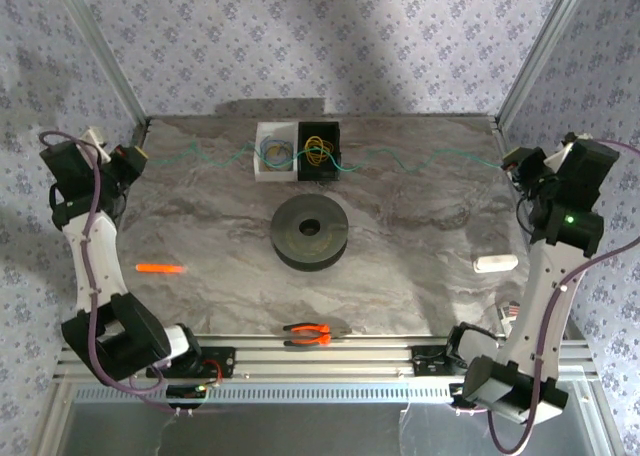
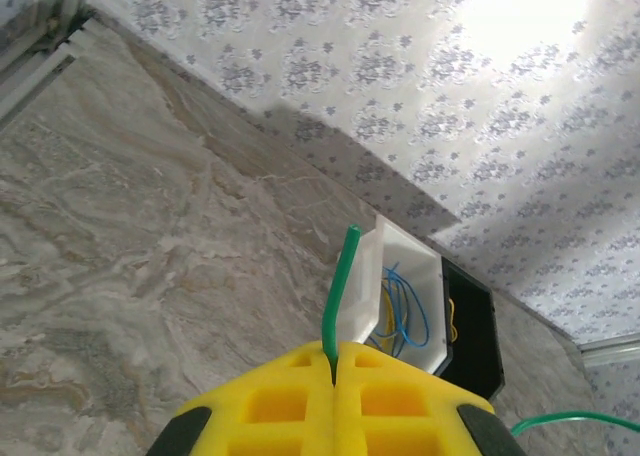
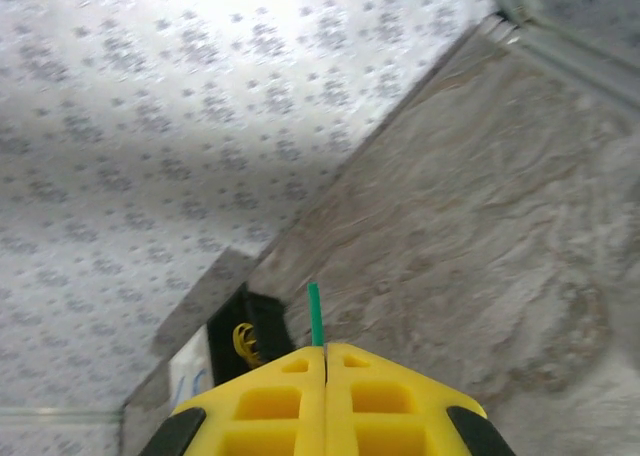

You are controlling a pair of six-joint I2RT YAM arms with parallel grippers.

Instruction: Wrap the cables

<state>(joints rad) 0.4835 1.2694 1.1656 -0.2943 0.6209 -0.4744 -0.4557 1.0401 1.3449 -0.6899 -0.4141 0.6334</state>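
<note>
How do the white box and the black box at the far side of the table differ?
The white box stands left of the black box. The white box holds bluish cables; the black box holds yellow cables. Both are open-topped and side by side.

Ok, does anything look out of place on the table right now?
The green cable is stretched wavy across the far side, passing the white box and black box, its ends pinched in the shut left gripper and right gripper. Nothing looks spilled or broken.

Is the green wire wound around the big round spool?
No, the green wire stretches along the back of the table, apart from the spool.
</note>
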